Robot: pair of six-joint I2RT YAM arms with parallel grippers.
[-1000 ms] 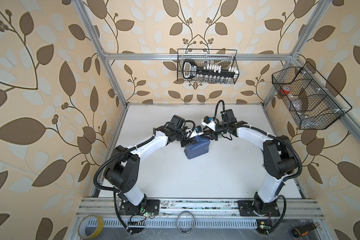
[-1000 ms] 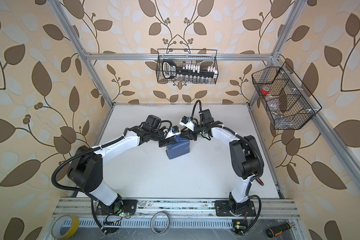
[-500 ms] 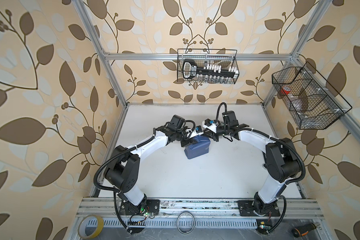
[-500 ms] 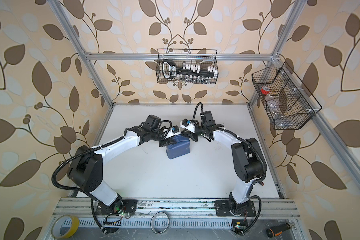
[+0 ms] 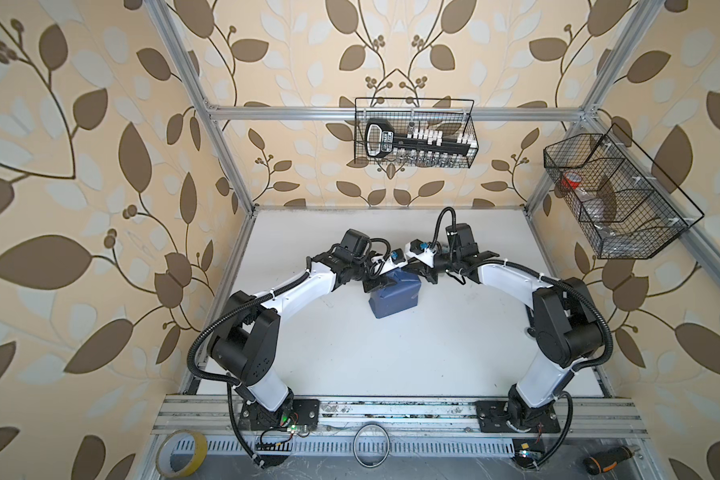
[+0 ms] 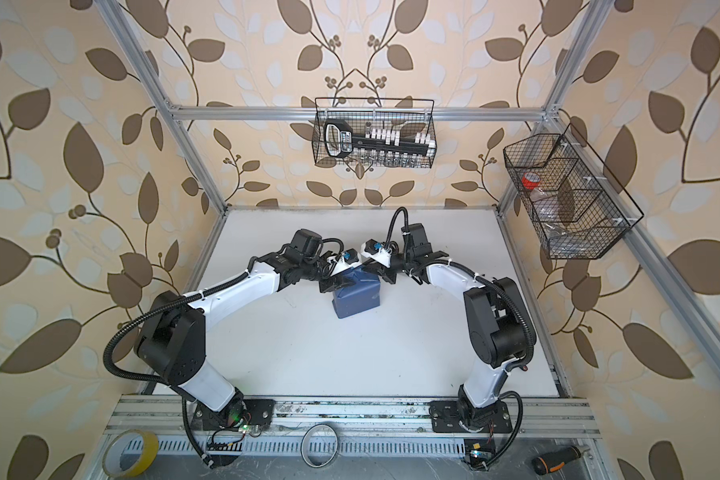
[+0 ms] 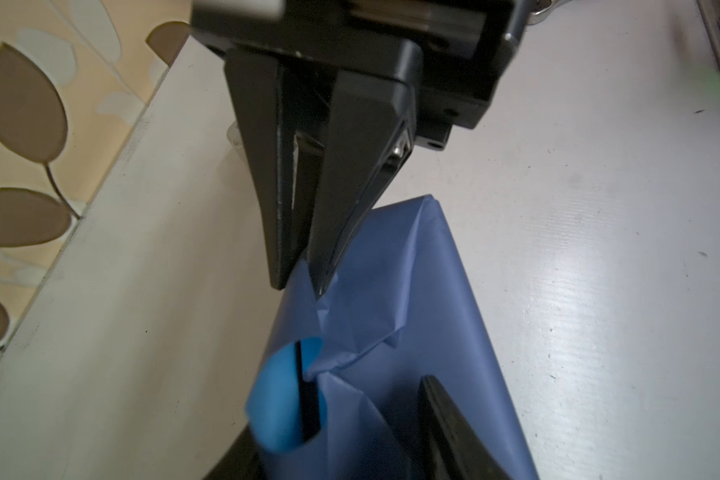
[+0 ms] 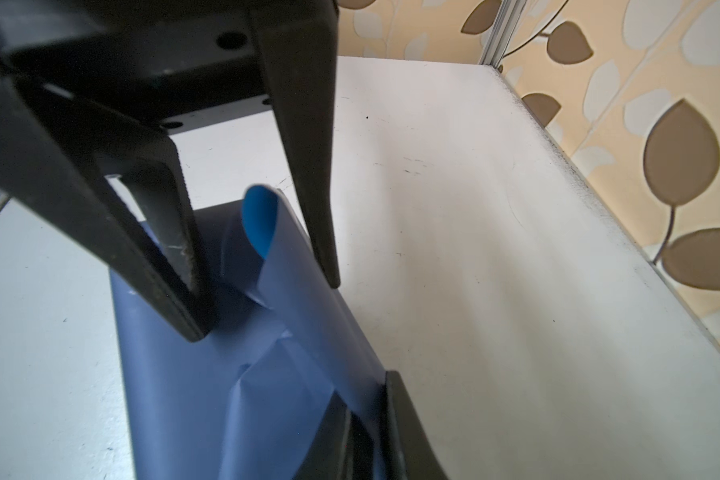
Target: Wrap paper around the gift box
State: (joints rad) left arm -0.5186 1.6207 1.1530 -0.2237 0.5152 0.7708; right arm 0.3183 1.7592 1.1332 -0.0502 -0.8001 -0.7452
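On the table (image 5: 391, 353), right gripper (image 7: 298, 286) pinches a loose flap of paper (image 7: 412, 324) — left gripper (image 8: 265, 307) spread astride it.
Best pulled taut, then creased flat.

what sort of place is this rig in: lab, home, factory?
Probably a lab robot cell dressed to look homely: an aluminium frame carrying wallpaper, left arm and right arm bolted to a rail, wire basket on the back wall.
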